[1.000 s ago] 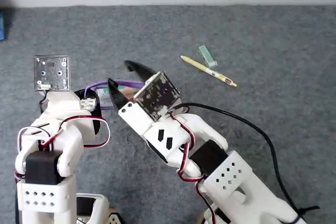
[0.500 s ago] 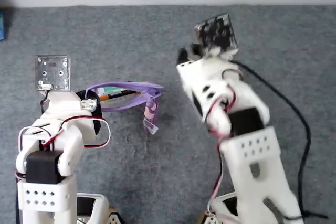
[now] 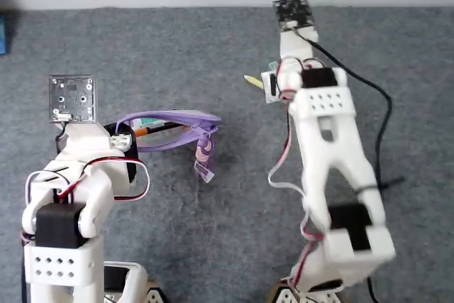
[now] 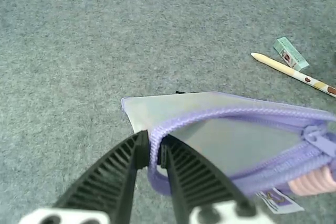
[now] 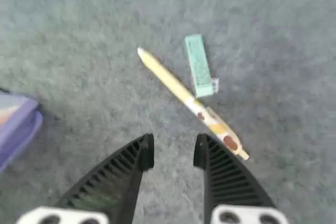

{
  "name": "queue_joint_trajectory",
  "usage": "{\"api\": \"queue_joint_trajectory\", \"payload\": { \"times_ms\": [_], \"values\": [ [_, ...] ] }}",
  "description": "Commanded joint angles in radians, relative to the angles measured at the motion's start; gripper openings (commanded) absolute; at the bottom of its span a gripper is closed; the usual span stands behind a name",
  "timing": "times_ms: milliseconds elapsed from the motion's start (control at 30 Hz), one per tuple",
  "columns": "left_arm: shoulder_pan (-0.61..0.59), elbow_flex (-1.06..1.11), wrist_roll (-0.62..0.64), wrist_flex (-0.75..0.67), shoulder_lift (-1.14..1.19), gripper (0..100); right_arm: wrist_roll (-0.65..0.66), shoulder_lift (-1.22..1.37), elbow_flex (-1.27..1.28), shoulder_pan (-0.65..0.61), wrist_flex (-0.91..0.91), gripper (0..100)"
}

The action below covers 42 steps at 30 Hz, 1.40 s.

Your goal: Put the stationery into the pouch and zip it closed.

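**Pouch pinned at left, pen and eraser loose at right**

My left gripper [image 4: 153,142] is pressed together on the purple zip edge of the pouch [image 3: 169,127]. In the high view it lies at about 9 o'clock from the table's [image 3: 142,47] middle, mouth gaping toward 3 o'clock. Something orange and green lies inside.

- The pouch looks soft, thin and floppy. I judge it light and prone to sag, so the hold at the zip edge suits it.
- The pink zip pull [image 3: 204,151] hangs at the open end.

Pen [image 5: 185,97]: out at roughly 2 o'clock from the pouch mouth, flat on the grey table.

- It looks slim, stiff and light. A round barrel may roll or slip.
- I would take it across the barrel near mid-length.

Eraser [image 5: 199,66]: a small green block just beside the pen; I cannot tell if they touch. Probably light and grippy. Grip across its narrow sides.

My right gripper [image 5: 172,148] hangs above the pen, fingers spread, holding nothing.
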Motion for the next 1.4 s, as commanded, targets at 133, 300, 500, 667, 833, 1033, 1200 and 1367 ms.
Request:
{"api": "queue_joint_trajectory", "payload": {
  "times_ms": [133,300,500,667,833,1033,1200,1367],
  "values": [
    [0.000,0.002,-0.009,-0.015,0.012,1,0.052,0.337,-0.397,0.013,0.013,14.4],
    [-0.002,0.004,-0.009,-0.011,0.012,1,0.109,0.530,-0.609,0.018,0.013,16.1],
    [0.002,0.005,-0.009,-0.011,0.012,1,0.140,0.705,-0.809,0.045,0.058,28.1],
    [0.005,0.005,-0.009,-0.012,0.012,1,0.140,0.849,-0.964,0.079,0.077,25.5],
    [0.005,0.005,-0.011,-0.011,0.012,1,0.141,0.997,-1.109,0.082,0.084,25.2],
    [0.000,0.007,-0.011,-0.009,0.012,1,0.143,1.102,-1.188,0.061,0.085,16.2],
    [0.000,0.007,-0.011,-0.009,0.012,1,0.143,1.104,-1.252,0.062,0.136,2.8],
    [0.002,0.007,-0.011,-0.009,0.012,1,0.135,1.104,-1.459,0.056,0.349,1.0]
  ]
}}
